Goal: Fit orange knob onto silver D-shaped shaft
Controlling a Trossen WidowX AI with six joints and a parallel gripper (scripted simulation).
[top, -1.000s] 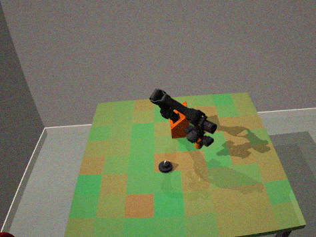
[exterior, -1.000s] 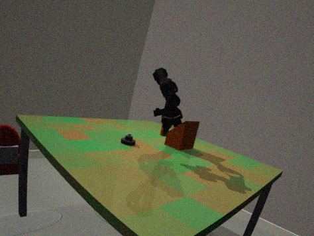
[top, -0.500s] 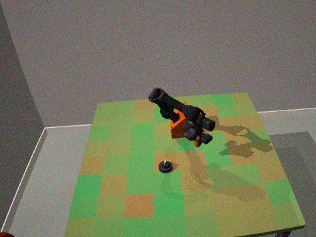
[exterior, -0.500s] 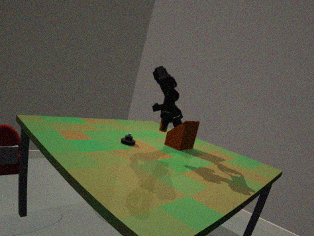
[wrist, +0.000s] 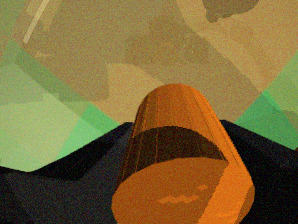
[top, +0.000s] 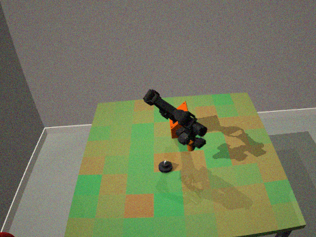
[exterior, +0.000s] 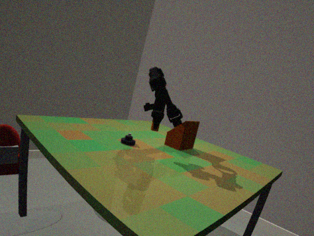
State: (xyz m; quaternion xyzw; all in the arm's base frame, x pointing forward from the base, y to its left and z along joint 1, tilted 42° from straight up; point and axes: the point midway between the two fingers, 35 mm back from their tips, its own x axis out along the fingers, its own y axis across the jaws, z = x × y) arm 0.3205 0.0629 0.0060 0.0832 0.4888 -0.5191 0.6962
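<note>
The orange knob [top: 190,146] [exterior: 154,126] [wrist: 176,107] is held in the air above the table. My gripper [top: 191,142] [exterior: 156,122] [wrist: 175,130] is shut on it, with a dark finger on each side in the wrist view. The knob's underside and hole are hidden. The dark round pedestal [top: 165,168] [exterior: 128,142] stands on the table, to the lower left of the knob in the top view. Its small silver shaft [top: 165,162] [exterior: 130,134] points up with nothing on it. The shaft's flat side is too small to make out.
An orange block with a sloped top [top: 175,133] [exterior: 174,136] stands on the patchwork table [top: 139,206] [exterior: 189,212], behind the gripper in the top view and right of it in the exterior view. A red chair [exterior: 8,135] stands beyond the table's left edge in the exterior view.
</note>
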